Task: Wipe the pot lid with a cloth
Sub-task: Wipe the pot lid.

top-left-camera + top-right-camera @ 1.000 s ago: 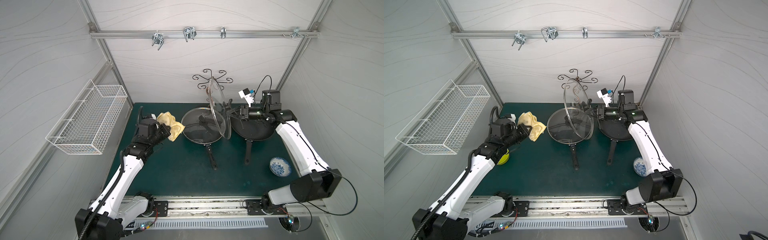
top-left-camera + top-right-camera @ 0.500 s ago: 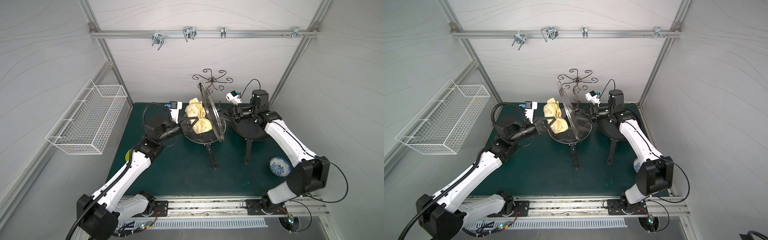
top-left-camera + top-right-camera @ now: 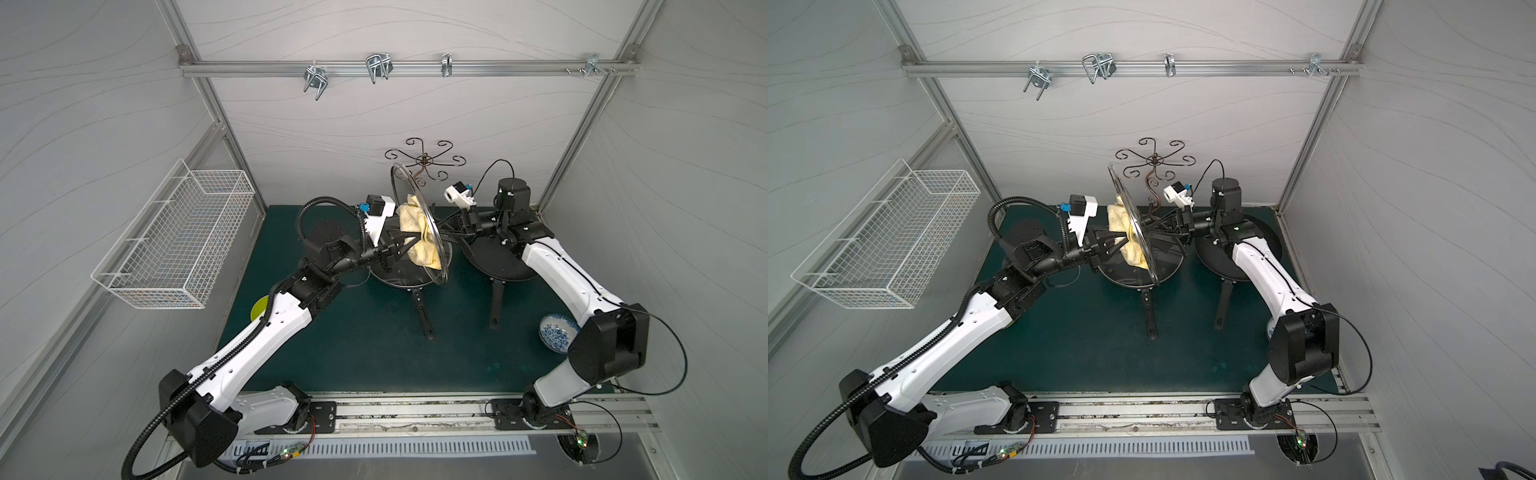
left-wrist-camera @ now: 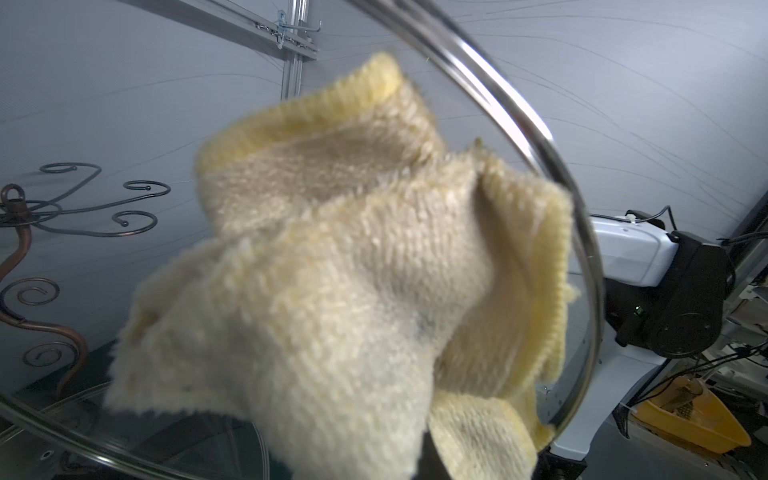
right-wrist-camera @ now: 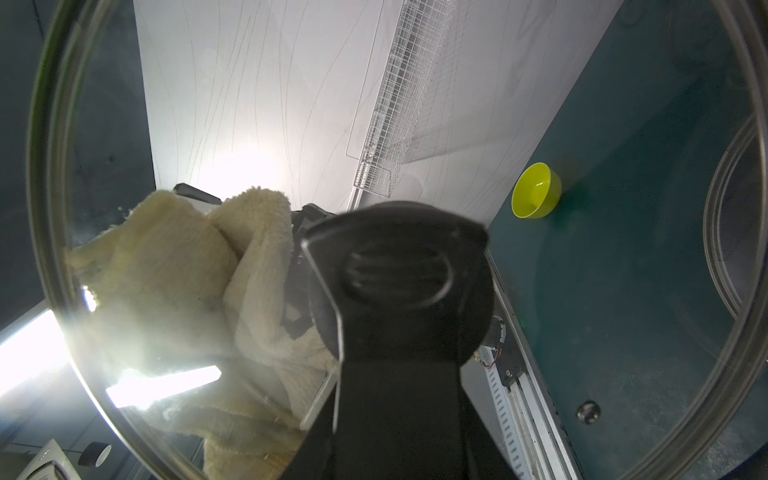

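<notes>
Round clear-glass, metal-rimmed pot lid (image 3: 405, 183) (image 3: 1142, 249) (image 4: 519, 120) (image 5: 249, 104) is up in the air, standing on edge over the back middle of the dark green tabletop (image 3: 353, 340). Right gripper (image 3: 446, 232) (image 3: 1152, 226) is clamped on its black knob, jaws about a third open. Pale yellow fuzzy cloth (image 3: 419, 232) (image 3: 1125, 237) (image 4: 353, 291) (image 5: 166, 282) is bunched and pinched tight in the left gripper (image 3: 411, 240) (image 3: 1119, 241), lying against the lid's underside, opposite the knob; the right wrist view shows it through the glass. Directly below: black frying pan (image 3: 399, 278), handle toward the front edge. Second black frying pan (image 3: 498, 262) sits just beside it, toward the back right corner. Lime-green plastic bowl (image 3: 258, 307) (image 5: 536, 191) sits by the left edge, blue-and-white patterned bowl (image 3: 555, 332) by the right edge. Dark curled-wire hook stand (image 3: 424, 160) is at the back edge. White wire basket (image 3: 174, 245) hangs on the left wall.
</notes>
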Controlling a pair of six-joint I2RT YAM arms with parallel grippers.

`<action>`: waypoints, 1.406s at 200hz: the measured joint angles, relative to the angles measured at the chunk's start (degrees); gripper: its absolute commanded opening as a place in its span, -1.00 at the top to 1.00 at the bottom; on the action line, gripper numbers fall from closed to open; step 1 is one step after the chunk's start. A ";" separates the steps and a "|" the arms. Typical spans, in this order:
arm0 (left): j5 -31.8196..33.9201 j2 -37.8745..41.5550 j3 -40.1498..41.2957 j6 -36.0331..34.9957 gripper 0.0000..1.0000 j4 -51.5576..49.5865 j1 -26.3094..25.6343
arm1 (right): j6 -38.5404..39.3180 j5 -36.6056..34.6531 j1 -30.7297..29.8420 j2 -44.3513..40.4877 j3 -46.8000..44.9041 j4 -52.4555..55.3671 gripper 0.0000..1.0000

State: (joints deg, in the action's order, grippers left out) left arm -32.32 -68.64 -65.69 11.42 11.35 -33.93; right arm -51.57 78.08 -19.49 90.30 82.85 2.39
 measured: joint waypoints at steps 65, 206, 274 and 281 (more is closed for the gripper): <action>10.95 -2.82 -3.37 0.83 1.00 2.01 0.44 | 3.39 1.14 -1.14 0.00 0.02 2.32 1.00; 19.80 -12.50 -4.50 14.40 1.00 4.04 9.29 | 9.40 2.78 -1.95 0.00 4.94 7.69 1.00; 17.77 -12.46 2.62 15.63 1.00 3.63 7.69 | 8.37 2.14 -0.98 0.09 8.13 7.02 1.00; 17.05 -12.39 2.91 15.43 1.00 3.65 7.17 | 8.02 1.86 -0.70 0.20 8.22 6.62 1.00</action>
State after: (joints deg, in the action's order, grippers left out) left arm -15.27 -81.03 -62.78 26.85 15.00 -26.76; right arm -43.55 79.94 -20.18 90.50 91.07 9.02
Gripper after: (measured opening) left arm 0.085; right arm 0.342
